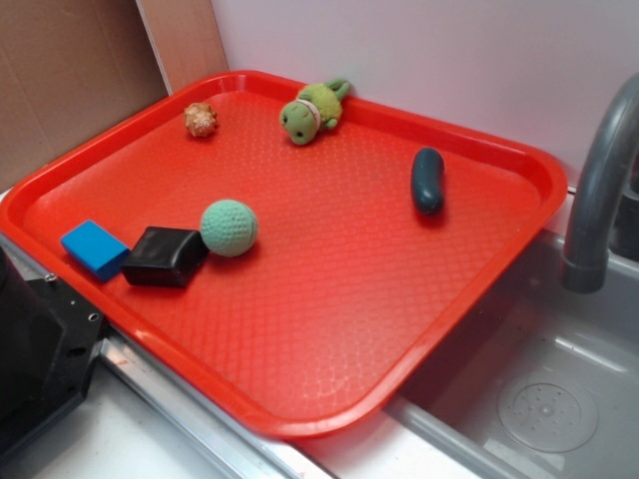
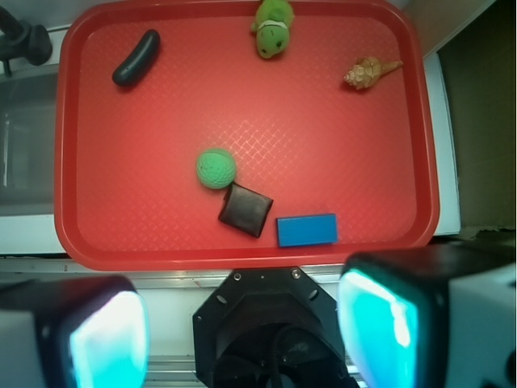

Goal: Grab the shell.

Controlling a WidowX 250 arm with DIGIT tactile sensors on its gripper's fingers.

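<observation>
Cyan-glowing fingertip pads (image 2: 109,339) are cut off at the wrist view's lower edge; the gripper (image 2: 242,335) is spread wide and empty. Far ahead, right of the jaws, the shell (image 2: 370,73) is seen, pointed there but roundish in the exterior view (image 1: 201,120). No writing is legible on the red tray (image 2: 242,252).

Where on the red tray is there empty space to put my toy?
The biggest bare patch of the red tray is the near corner by the sink, below the green ball and dark cucumber. The middle, between shell, turtle and ball, is free too. It is crowded around the ball, black block and blue block.
</observation>
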